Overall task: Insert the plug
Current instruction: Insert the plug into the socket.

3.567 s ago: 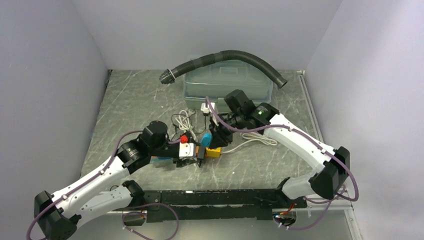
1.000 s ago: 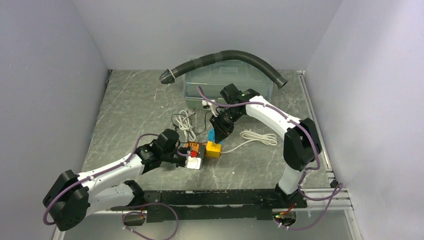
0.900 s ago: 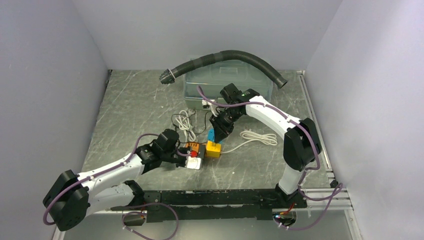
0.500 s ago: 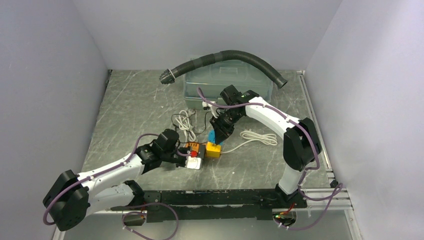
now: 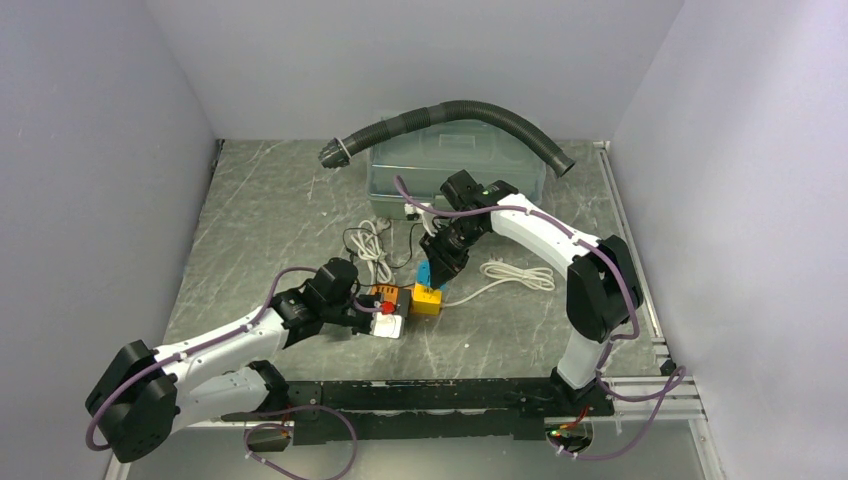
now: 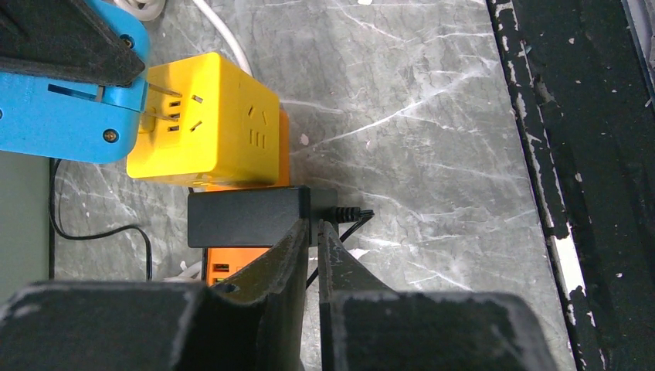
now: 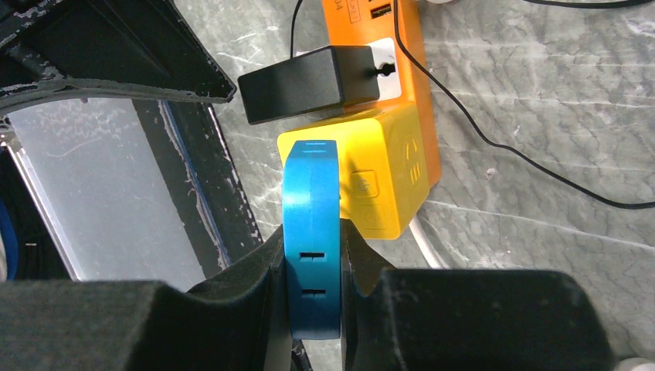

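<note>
Since a few seconds ago both arms have changed their pose. Over the last second almost nothing has shifted.

The right pincer (image 7: pixel 313 236) is closed on the plug (image 7: pixel 311 185), one finger on each flat side, and the blue body sticks out past the fingertips. Just ahead of it, the metal pins of the plug meet the slots in one face of the yellow cube (image 6: pixel 208 116). A part of the pins still shows between plug and cube.

The left pincer (image 6: pixel 313 226) is almost closed, with only a thin slit between its fingers, and I see nothing held in it. Its tips touch the near edge of the black adapter (image 6: pixel 247 216).

Adapter and cube both sit on the orange strip, which lies on the counter (image 6: pixel 432 116). Beyond the right pincer a white cable (image 5: pixel 515 275) lies coiled. Further off are a clear box (image 5: pixel 455 165) and a black hose (image 5: pixel 480 108).
</note>
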### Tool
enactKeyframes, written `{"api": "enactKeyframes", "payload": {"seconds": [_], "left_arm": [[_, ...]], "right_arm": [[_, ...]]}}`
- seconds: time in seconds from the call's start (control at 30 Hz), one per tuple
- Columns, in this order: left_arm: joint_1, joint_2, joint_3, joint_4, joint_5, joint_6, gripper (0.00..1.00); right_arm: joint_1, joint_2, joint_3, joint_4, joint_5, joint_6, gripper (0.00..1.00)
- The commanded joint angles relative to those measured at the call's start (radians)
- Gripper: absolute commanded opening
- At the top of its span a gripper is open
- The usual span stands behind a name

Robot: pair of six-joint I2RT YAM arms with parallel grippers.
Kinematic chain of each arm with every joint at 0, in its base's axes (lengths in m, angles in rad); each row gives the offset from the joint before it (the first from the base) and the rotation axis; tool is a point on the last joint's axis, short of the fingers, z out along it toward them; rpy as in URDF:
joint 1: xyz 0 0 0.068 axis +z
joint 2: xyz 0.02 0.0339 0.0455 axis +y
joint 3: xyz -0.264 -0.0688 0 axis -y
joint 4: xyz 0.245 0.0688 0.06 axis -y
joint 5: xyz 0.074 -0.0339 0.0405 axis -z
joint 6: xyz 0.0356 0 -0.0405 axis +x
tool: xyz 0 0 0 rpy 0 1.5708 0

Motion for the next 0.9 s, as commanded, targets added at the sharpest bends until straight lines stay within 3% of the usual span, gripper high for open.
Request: {"api": "enactKeyframes", "payload": {"seconds": [0.0,0.5,0.87], "left_arm": [[-0.003,-0.017,0.017,0.007,0.022,-0.006,0.15],[-0.004,-0.020,0.016,0.009,0.021,-0.012,0.13],[-0.004,-0.021,0.014,0.013,0.022,-0.017,0.12]], "right_arm": [[0.006,0.009,0.018,0.014,-0.006,-0.009,0.00],[0.013,0.022,0.032,0.023,-0.002,-0.004,0.00],[0.012,-0.060,0.051,0.069,0.049,-0.003,0.00]]}}
